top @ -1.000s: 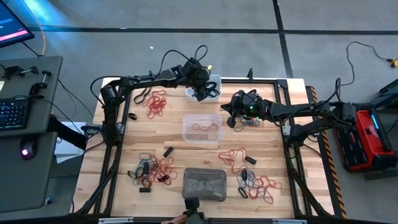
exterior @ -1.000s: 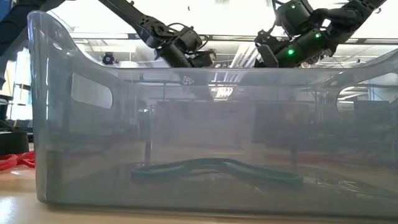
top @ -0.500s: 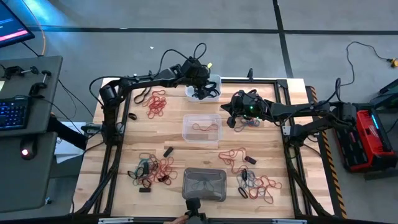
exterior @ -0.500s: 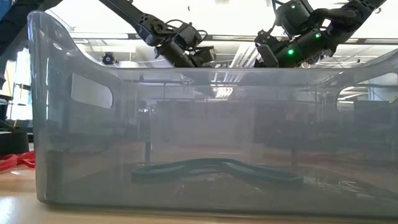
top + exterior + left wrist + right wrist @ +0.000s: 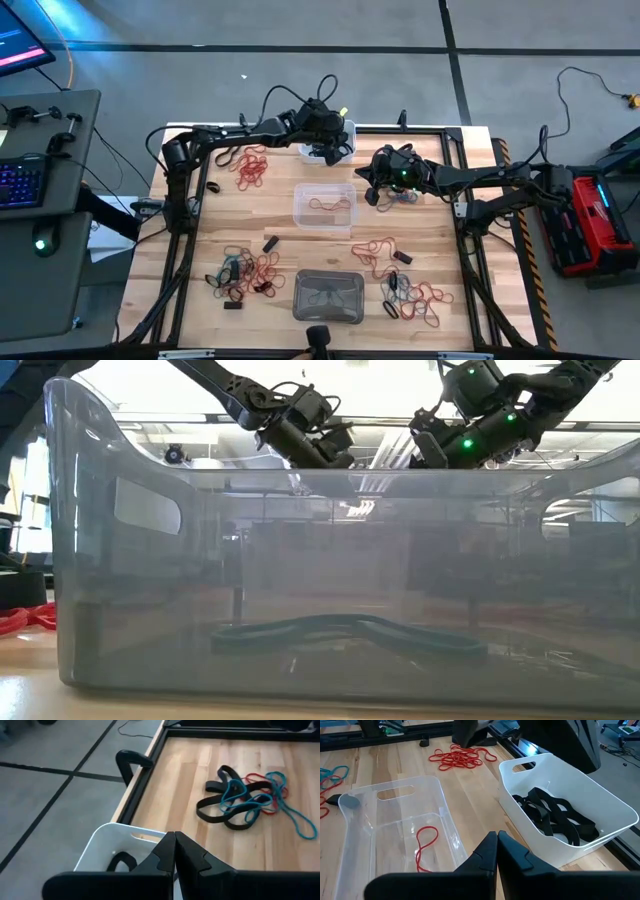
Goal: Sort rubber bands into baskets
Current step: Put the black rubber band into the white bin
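Table (image 5: 215,235): pale wood planks in a black metal frame.
White basket (image 5: 345,130): opaque plastic tub with rounded corners and a slot handle, at the far edge near the middle; flat black bands (image 5: 555,817) lie heaped inside.
Clear basket (image 5: 324,207): see-through tub at the table's centre, with one thin red loop (image 5: 426,845) on its floor.
Grey basket (image 5: 328,296): smoky translucent tub at the near edge, holding a dark teal band (image 5: 345,632).
Loose bands: a tangled red pile (image 5: 250,166) toward the far left corner; mixed red, black and teal clumps (image 5: 245,275) near both near corners.
Left gripper (image 5: 326,152): above the white basket, fingers pressed together, gripping nothing.
Right gripper (image 5: 372,193): just right of the clear basket, fingers pressed together, empty.
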`<state>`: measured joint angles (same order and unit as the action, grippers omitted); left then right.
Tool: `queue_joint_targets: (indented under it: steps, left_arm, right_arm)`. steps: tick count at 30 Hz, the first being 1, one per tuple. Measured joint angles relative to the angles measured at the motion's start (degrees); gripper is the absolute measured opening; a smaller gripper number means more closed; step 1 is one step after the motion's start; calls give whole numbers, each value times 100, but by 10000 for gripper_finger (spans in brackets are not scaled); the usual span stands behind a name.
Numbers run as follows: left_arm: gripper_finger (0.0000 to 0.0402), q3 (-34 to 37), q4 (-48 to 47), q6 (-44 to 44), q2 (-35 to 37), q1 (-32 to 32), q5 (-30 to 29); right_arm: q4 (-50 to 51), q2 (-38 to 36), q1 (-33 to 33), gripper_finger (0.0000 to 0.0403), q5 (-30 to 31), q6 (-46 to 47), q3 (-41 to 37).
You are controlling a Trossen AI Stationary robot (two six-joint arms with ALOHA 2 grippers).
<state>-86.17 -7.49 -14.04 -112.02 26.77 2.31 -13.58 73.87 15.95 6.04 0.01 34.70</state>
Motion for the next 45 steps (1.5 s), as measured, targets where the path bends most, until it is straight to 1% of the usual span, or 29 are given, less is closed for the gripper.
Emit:
queue_joint_targets:
  steps: [7, 9, 11, 14, 18, 22, 25, 27, 30, 35, 41, 45]
  left_arm:
    - [0, 2, 38, 73, 180, -19, -75]
    - [0, 139, 270, 130, 240, -64, -72]
    - [0, 419, 810, 199, 335, -114, -70]
    - [0, 891, 1336, 287, 503, -143, -105]
    - [0, 1470, 1524, 333, 981, -139, -172]
    - [0, 2099, 1471, 325, 1692, -132, -318]
    - [0, 2513, 1165, 331, 2293, -128, -492]
    - [0, 2717, 774, 348, 2719, -118, -609]
    - [0, 2969, 131, 395, 3291, -106, -949]
    - [0, 3023, -1182, 692, 4058, -39, -1506]
    - [0, 3025, -2518, 1082, 4564, 297, -1598]
    - [0, 3025, -3106, 1084, 4540, 657, -1597]
  right_arm:
    - [2, 0, 2, 0, 2, -44, 0]
    - [2, 0, 2, 0, 2, -44, 0]
    - [7, 0, 1, 0, 0, -44, 0]
    - [24, 0, 1, 0, 2, -44, 0]
    - [60, 0, 2, 0, 2, -43, 0]
    - [44, 0, 2, 0, 9, -44, 0]
    - [46, 0, 1, 0, 13, -44, 0]
    - [42, 0, 1, 0, 13, -44, 0]
    - [44, 0, 2, 0, 11, -69, 0]
    - [42, 0, 2, 0, 9, -148, 0]
    - [22, 0, 2, 0, 4, -155, 0]
    - [-54, 0, 2, 0, 0, -286, 0]
